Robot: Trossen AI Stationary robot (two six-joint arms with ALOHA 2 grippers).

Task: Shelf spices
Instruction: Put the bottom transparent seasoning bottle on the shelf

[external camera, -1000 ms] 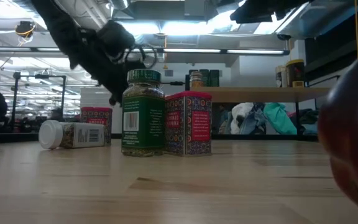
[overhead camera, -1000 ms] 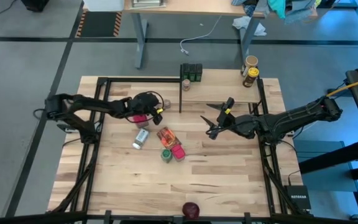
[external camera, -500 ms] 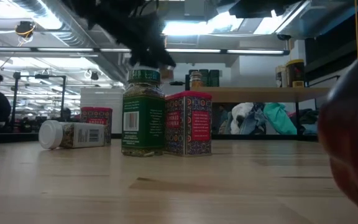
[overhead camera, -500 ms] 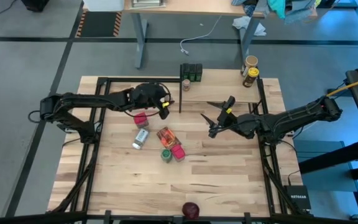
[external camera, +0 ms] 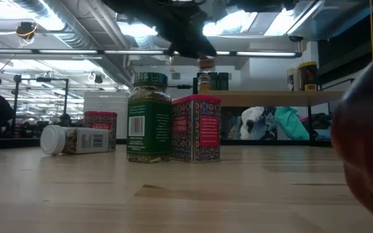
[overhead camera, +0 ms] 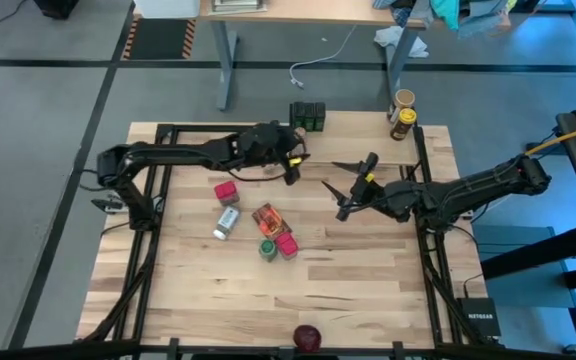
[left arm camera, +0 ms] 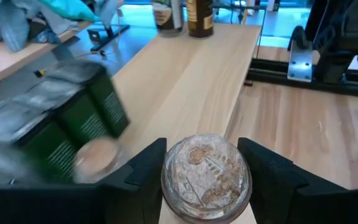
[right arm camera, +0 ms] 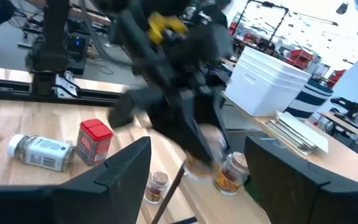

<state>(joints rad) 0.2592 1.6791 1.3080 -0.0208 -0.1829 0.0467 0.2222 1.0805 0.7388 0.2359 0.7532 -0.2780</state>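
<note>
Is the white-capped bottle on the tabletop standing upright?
No, the white-capped bottle lies on its side on the tabletop, cap pointing away from the green-lidded jar.

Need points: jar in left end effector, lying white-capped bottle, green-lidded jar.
Jar (left arm camera: 205, 177), left wrist view, on its clear glass body.
White-capped bottle (external camera: 76, 140), low view, on the label side.
Green-lidded jar (external camera: 149, 126), low view, on the green label.

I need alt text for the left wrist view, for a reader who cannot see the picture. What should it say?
The left pincer holds a small clear spice jar between its two dark fingers, above a light-wood shelf. Dark green jars and a tan-lidded jar stand on the shelf close by; two more jars stand at its far end.
</note>
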